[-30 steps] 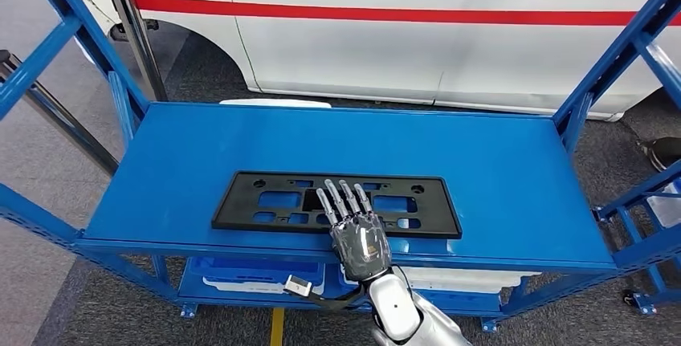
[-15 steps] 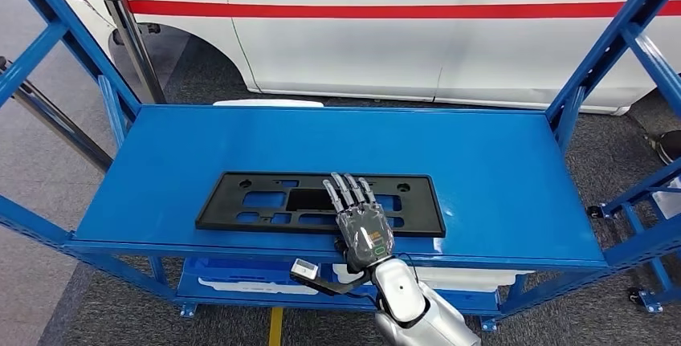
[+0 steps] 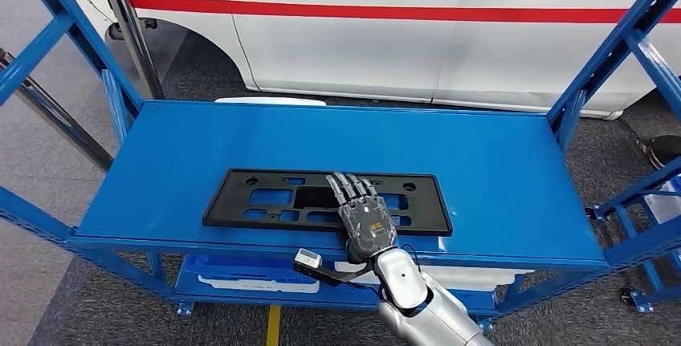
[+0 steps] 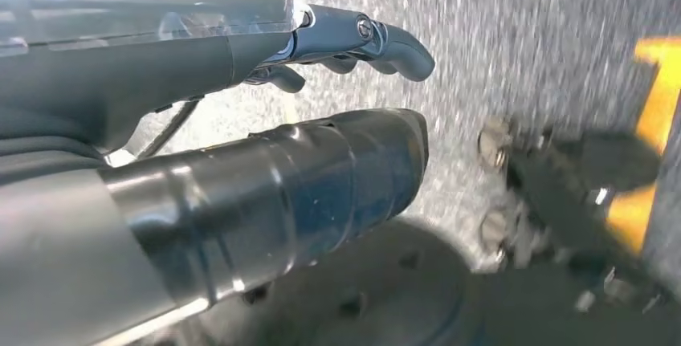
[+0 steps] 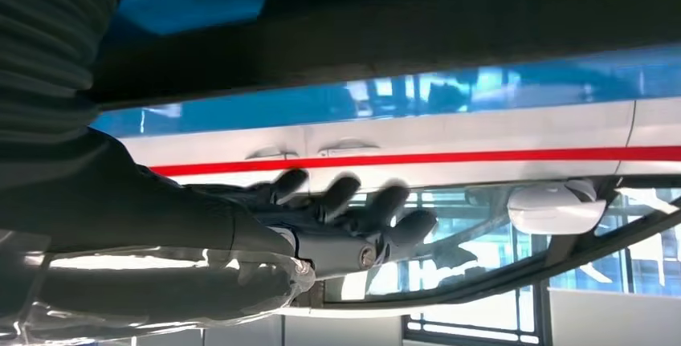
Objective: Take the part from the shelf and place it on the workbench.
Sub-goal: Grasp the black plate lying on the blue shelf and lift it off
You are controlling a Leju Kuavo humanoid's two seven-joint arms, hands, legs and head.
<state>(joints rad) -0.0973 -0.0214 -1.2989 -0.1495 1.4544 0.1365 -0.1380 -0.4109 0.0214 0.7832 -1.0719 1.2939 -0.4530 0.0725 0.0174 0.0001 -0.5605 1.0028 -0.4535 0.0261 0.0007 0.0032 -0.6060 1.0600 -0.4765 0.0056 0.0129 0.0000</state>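
The part [image 3: 265, 197] is a flat black plastic plate with several cut-outs, lying along the front of the blue shelf top [image 3: 498, 161]. My right hand [image 3: 363, 219] rests on its right half from the front edge, fingers starting to curl closed above the plate, holding nothing. In the right wrist view the same hand [image 5: 337, 225] shows curling fingers beside the plate's dark edge [image 5: 401, 33]. My left hand [image 4: 265, 121] hangs over grey floor, its fingers loosely apart and nothing in them.
A white car [image 3: 401, 33] with a red stripe stands right behind the shelf. Blue uprights [image 3: 618, 49] frame both ends. Blue and white bins [image 3: 249, 274] sit on the lower shelf. A metal post [image 3: 132, 37] stands at the back left.
The camera has shifted slightly. My right hand has slid a little farther onto the plate and more of the forearm shows. The plate stays on the shelf.
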